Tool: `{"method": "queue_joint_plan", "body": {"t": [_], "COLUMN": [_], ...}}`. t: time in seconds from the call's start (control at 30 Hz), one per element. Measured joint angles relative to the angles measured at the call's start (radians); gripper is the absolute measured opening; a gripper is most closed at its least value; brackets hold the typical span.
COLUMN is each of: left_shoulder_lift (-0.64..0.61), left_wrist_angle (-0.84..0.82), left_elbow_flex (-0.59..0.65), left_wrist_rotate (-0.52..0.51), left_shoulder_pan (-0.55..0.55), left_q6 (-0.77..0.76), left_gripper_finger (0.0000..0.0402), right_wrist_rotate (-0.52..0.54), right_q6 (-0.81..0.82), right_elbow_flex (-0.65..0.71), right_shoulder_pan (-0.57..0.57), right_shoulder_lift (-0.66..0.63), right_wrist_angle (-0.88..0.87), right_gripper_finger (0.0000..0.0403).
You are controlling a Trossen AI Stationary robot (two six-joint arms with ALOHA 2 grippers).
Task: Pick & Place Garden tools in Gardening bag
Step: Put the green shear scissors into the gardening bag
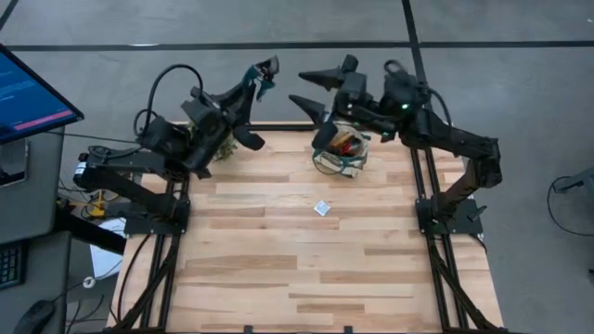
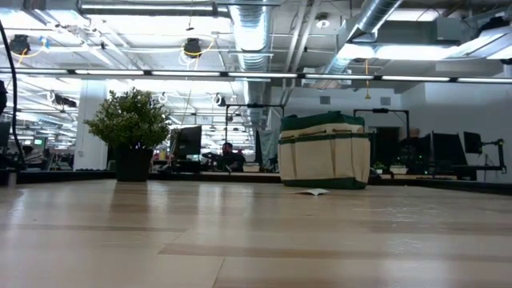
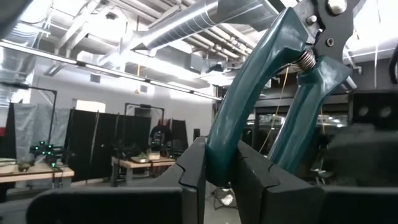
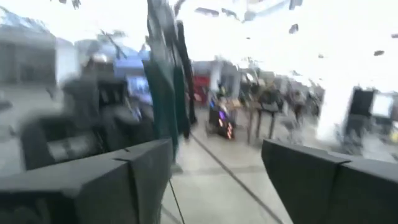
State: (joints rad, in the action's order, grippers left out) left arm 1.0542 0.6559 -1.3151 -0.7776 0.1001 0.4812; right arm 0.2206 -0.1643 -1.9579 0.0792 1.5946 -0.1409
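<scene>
My left gripper (image 1: 247, 95) is raised over the table's far left edge and shut on teal-handled pruning shears (image 1: 264, 74), which fill the left wrist view (image 3: 261, 87). My right gripper (image 1: 295, 87) is open and empty, held high over the far edge, facing the shears (image 4: 165, 74). The tan gardening bag (image 1: 342, 150) with green trim stands on its base near the middle of the table's far edge. A red-and-black item (image 1: 345, 141) and other tools show in the bag's open top. My left gripper pinches one teal handle of the shears, near its free end (image 3: 219, 163), between its two fingers. The other handle (image 3: 292, 134) stays free beside them. The shears stick out past the fingertips toward the table's far right, blades outermost, lifted clear of the table.
A bushy potted plant (image 2: 132, 120) stands at the far left, partly under my left arm (image 1: 221, 148). A small white packet (image 1: 322, 208) lies on the wood in front of the bag. A monitor (image 1: 28, 93) stands off the table's left side.
</scene>
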Motion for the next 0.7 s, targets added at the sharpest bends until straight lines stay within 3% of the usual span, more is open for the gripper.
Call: {"method": "queue_joint_plan", "body": {"t": [0.27,0.7], "left_shoulder_lift": [0.017,0.087], "left_wrist_angle": [0.007,0.058], "left_elbow_flex": [0.000,0.000], "left_wrist_rotate": [0.040,0.085], "left_shoulder_pan": [-0.004,-0.057], "left_q6": [-0.046,-0.072], "left_gripper_finger": [0.0049,0.0049], "right_wrist_rotate": [-0.066,-0.119], "right_q6": [-0.003,-0.003], "right_elbow_flex": [-0.001,-0.001], "right_shoulder_pan": [0.019,0.018], "right_shoulder_lift": [-0.002,-0.002], "right_wrist_angle": [0.097,0.081], "right_gripper_finger": [0.0255,0.0255]}}
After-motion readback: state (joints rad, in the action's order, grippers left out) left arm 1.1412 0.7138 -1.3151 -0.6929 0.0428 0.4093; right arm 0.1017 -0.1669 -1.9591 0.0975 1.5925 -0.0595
